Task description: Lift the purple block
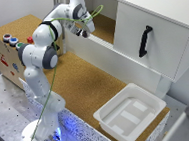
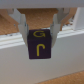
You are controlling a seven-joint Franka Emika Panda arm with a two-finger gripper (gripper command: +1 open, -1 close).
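Now my hand (image 2: 39, 34) holds the purple block (image 2: 39, 44), clear of any surface.

My two fingers (image 2: 20, 24) press the block's opposite sides, one on each flank, and its lower half hangs free below them. It looks about cube-shaped, so I cannot name a long axis; it sits square in my grip, with yellow letters on the two faces toward my wrist camera, one on the upper face and one on the face below it. Behind it runs a white ledge (image 2: 15, 42). In the exterior view my hand (image 1: 83, 29) is raised at the far end of the cork worktop (image 1: 80, 81), just beside the white cabinet (image 1: 143, 29); a white tray (image 1: 130, 112) lies well apart on the exterior view's right.
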